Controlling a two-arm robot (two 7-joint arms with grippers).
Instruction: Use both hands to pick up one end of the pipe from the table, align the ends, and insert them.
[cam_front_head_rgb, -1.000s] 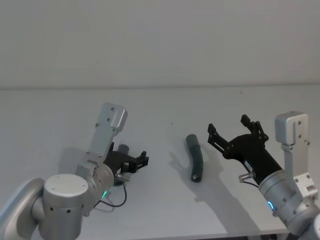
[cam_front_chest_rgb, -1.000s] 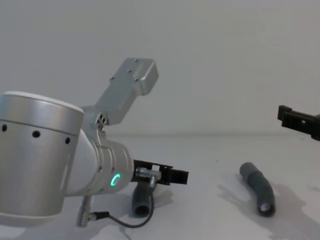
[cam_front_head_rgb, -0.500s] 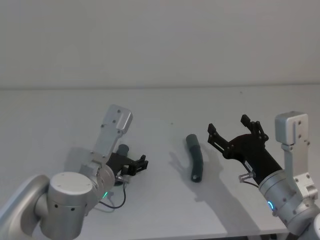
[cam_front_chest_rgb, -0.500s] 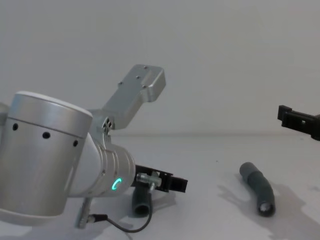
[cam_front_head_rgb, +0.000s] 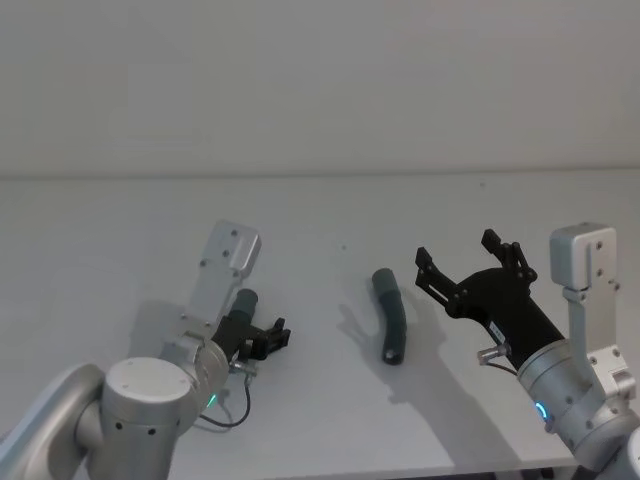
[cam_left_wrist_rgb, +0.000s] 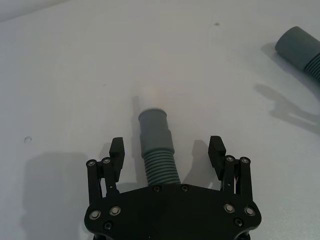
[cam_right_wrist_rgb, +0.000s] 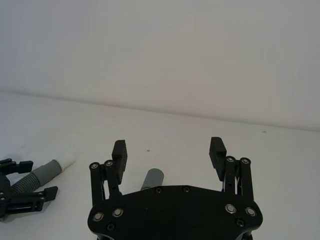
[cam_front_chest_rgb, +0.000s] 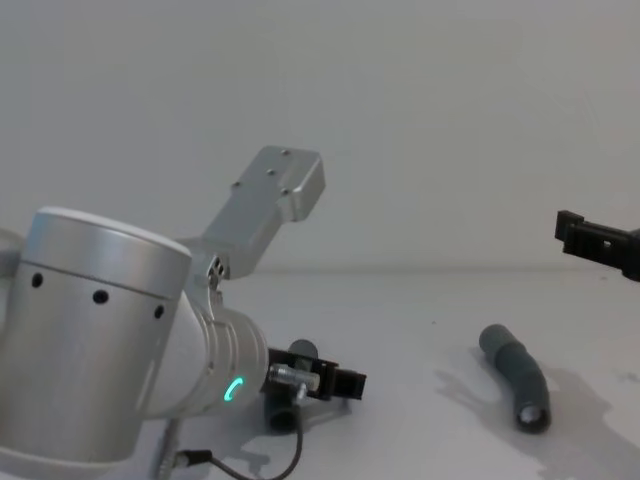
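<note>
Inside the wide-spread left end effector (cam_left_wrist_rgb: 167, 146): one pipe piece (cam_left_wrist_rgb: 154, 127) on worktop (cam_front_head_rgb: 330, 220) | near right end effector (cam_front_head_rgb: 457, 252), likewise spread: second pipe piece (cam_front_head_rgb: 390, 318) | total two.

The head view looks forward and down on the tabletop (cam_front_head_rgb: 330, 220). The chest view sits low, sighting across it, with the left arm (cam_front_chest_rgb: 100, 340) close and large. The left wrist view looks over the left end effector (cam_left_wrist_rgb: 166, 144), near the surface. The right wrist view looks over the right end effector (cam_right_wrist_rgb: 168, 146), toward the wall (cam_right_wrist_rgb: 160, 50). Head, chest and right wrist views share the left pipe piece (cam_front_head_rgb: 246, 300) and the right pipe piece (cam_front_head_rgb: 390, 318).
</note>
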